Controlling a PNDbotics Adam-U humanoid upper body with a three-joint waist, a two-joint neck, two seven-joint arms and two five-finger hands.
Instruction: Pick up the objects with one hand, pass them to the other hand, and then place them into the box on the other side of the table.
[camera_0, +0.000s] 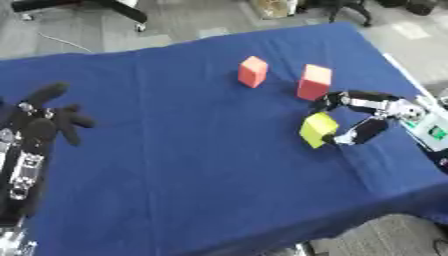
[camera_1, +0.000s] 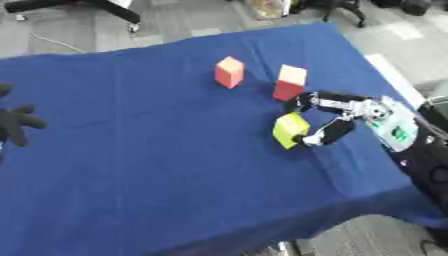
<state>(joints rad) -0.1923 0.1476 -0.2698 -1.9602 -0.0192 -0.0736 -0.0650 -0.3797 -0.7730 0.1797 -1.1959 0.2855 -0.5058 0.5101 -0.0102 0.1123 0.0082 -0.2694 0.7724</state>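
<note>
**A:** What is on the table?

**B:** A blue tablecloth covers the whole table and hangs over its near edge. Three blocks stand on it toward the far right. The first red block stands farthest left, tilted on the cloth. The second red block stands just to its right, apart from it. The yellow block lies nearer the camera, below the second red one.

**A:** Where are the hands?

**B:** The right hand comes in from the right edge, silver and black. Its fingers and thumb curl around the yellow block's right side: one finger arches over toward the second red block, and another reaches in low against the yellow block's near corner. The block sits tilted between them. I cannot tell whether it is off the cloth.

**A:** And the left one?

**B:** The left hand is held well above the cloth at the left edge, fingers spread and pointing away, holding nothing. It is well apart from all the blocks.

**A:** Do the two views differ?

**B:** Yes. The left eye view shows the left hand whole, along with its forearm running down to the lower corner. The right eye view catches only dark fingertips at its left border. The right eye view shows more of the right arm and the grey floor past the table's right side.
</note>
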